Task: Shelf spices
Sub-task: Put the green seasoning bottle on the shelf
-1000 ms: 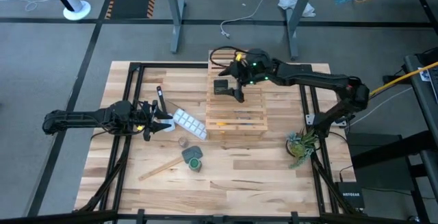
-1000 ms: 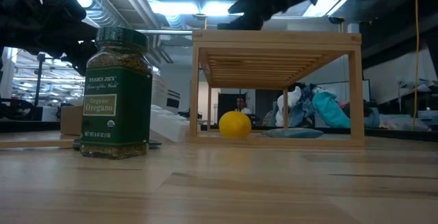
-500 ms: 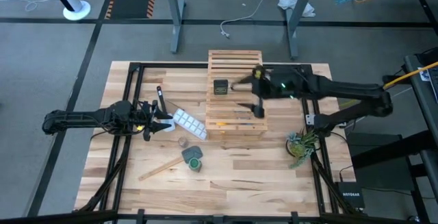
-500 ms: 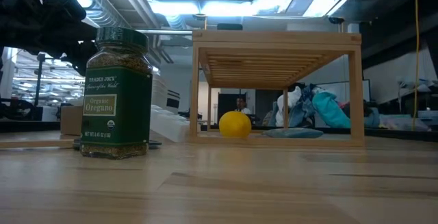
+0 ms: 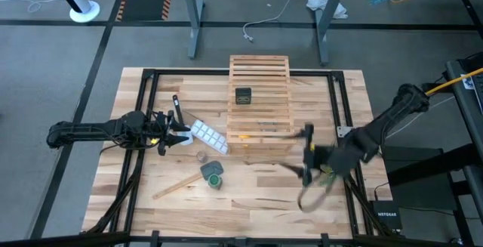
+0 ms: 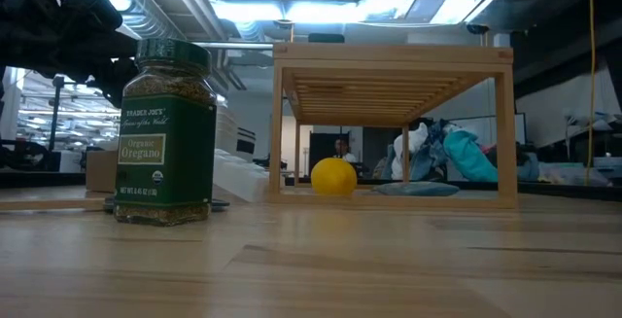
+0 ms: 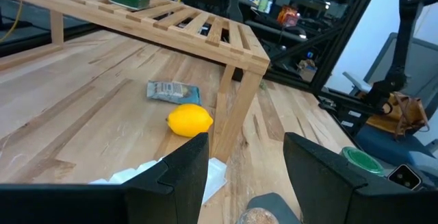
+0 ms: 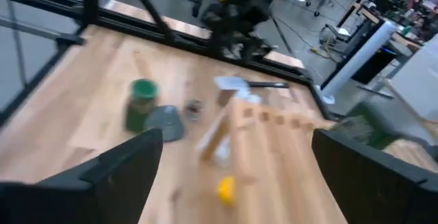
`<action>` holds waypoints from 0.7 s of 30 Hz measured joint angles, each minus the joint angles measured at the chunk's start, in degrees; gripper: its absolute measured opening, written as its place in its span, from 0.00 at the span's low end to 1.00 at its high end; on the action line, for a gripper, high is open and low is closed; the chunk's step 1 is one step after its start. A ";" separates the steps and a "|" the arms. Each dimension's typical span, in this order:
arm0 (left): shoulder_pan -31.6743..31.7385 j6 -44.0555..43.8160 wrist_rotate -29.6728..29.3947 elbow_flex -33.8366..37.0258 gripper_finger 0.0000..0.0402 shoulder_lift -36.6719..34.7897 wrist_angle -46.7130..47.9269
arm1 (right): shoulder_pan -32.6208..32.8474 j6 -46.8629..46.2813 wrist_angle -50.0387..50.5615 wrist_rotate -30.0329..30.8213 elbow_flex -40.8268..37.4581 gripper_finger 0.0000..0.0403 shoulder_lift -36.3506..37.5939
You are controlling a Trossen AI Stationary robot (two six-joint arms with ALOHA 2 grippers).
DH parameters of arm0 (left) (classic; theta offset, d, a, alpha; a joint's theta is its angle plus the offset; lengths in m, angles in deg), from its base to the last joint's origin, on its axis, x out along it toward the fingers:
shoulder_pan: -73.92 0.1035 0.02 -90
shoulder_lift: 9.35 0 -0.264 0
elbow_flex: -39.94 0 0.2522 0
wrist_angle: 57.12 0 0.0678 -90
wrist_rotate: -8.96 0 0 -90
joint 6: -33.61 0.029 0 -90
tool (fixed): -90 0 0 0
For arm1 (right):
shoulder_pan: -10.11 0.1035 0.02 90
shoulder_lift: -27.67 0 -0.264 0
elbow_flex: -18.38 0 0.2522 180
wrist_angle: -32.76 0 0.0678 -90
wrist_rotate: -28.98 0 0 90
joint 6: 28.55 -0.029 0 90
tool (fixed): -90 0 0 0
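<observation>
Our right gripper [image 5: 305,156] hangs released off the shelf's [image 5: 259,126] right front corner, left gripper [image 5: 175,130] parted beside the ice-cube tray [image 5: 207,136].

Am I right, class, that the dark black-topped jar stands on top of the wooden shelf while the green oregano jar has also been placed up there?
Not quite. The dark jar does stand on the shelf, but the high view shows the green oregano jar on the tabletop, in front of the shelf's left corner.

1. The left arm lies low, reaching toward the table's middle; the left gripper [image 5: 175,132] has its fingers [image 7: 179,172] spread apart.
2. The right arm is folded back at the right side, the right gripper [image 5: 307,155] blurred, fingers [image 8: 130,166] wide apart.
</observation>
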 joint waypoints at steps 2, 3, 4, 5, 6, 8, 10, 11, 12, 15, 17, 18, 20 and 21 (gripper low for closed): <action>0.01 0.00 0.01 0.00 0.45 0.00 0.01 | 4.46 -2.78 -6.69 3.85 -4.45 0.94 -0.82; -0.01 0.00 -0.01 0.00 0.45 0.00 0.01 | 6.39 -3.70 -10.44 5.40 -6.66 0.94 -1.25; -0.01 0.00 -0.01 0.02 0.45 0.00 0.00 | 8.22 -4.65 -14.06 6.52 -8.83 0.94 -1.82; -0.01 0.00 -0.01 0.00 0.45 0.00 0.00 | 9.93 -5.31 -17.71 7.27 -11.00 0.94 -2.41; 0.01 0.00 0.01 0.02 0.45 0.00 0.02 | 11.52 -6.40 -20.64 7.91 -12.89 0.94 -3.11; 0.01 0.00 -0.01 0.02 0.45 0.00 0.00 | 14.30 -9.25 -26.17 9.42 -16.27 0.94 -4.88; 0.00 0.00 -0.01 0.01 0.45 0.00 0.01 | 16.22 -12.30 -30.78 11.33 -18.75 0.94 -7.11; 0.00 0.00 0.01 0.00 0.45 0.00 0.01 | 16.82 -13.60 -32.55 12.35 -19.71 0.94 -8.36; 0.00 0.00 0.00 0.01 0.45 0.00 0.00 | 17.17 -14.82 -33.77 13.15 -20.39 0.94 -9.72; 0.00 0.00 -0.01 0.00 0.45 0.00 0.00 | 17.49 -18.69 -35.29 14.10 -20.98 0.94 -13.84; -0.01 0.00 0.01 0.00 0.45 0.00 0.01 | 17.34 -19.66 -37.07 14.22 -20.98 0.94 -16.55; 0.01 0.00 -0.01 0.00 0.45 0.00 0.02 | 17.07 -19.78 -38.44 14.17 -20.98 0.94 -17.89; 0.01 0.00 -0.01 0.00 0.45 0.00 0.00 | 16.85 -19.91 -42.16 13.13 -20.98 0.94 -20.57; 0.01 0.00 0.01 0.00 0.45 0.00 0.00 | 16.50 -19.93 -44.21 12.31 -20.98 0.94 -21.67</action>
